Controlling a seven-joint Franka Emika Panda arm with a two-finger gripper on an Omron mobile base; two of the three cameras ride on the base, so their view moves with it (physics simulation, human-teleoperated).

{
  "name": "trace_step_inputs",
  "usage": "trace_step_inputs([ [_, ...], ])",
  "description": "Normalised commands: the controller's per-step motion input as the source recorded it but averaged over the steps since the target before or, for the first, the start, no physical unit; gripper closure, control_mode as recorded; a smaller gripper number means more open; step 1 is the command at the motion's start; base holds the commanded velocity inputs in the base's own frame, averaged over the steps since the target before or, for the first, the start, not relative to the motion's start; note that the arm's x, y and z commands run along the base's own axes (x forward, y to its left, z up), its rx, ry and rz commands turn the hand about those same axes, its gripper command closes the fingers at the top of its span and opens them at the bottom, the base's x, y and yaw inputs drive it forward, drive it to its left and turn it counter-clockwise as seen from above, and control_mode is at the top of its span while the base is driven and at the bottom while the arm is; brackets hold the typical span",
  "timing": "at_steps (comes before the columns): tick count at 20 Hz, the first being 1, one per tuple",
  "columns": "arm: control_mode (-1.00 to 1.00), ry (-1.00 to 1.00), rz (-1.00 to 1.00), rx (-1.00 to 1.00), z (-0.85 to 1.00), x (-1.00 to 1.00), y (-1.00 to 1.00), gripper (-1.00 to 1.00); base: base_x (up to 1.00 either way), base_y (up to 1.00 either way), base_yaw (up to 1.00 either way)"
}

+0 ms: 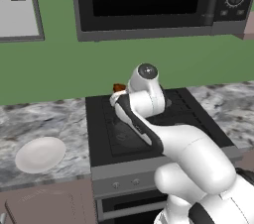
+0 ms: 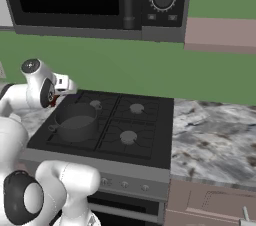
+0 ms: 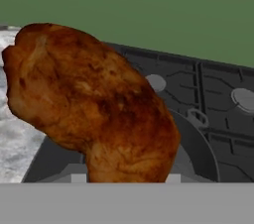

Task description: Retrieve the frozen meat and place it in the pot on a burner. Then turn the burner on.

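Flat, even rendered light with only faint soft shadows, no glare, and coarse, slightly blurry pixels throughout, most noticeably on the close-up frozen meat (image 3: 94,104).

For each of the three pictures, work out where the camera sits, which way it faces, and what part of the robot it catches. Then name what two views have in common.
Left base view: behind the arm on its left, looking forward and down at the stove and white plate; the arm rises from lower right.
Right base view: behind on the right, facing the same stove and the pot; the arm rises from lower left.
Hand view: on the hand, looking along the end effector at the frozen meat it carries, above the pot.
Shared: both base views show the stove and microwave.
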Motion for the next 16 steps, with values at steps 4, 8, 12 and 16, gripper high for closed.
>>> trace_step_inputs([
  [4,-1.0,0.06,-0.34,0.0,0.0,0.08,0.0,1.0,0.0,0.0,0.0],
  [8,-1.0,0.08,-0.35,0.03,0.0,0.0,-0.11,1.0,0.0,0.0,0.0],
  [12,-1.0,0.27,-0.23,0.1,0.0,0.06,-0.01,1.0,0.0,0.0,0.0],
  [16,-1.0,0.2,-0.02,0.0,-0.01,0.09,0.0,1.0,0.0,0.0,0.0],
])
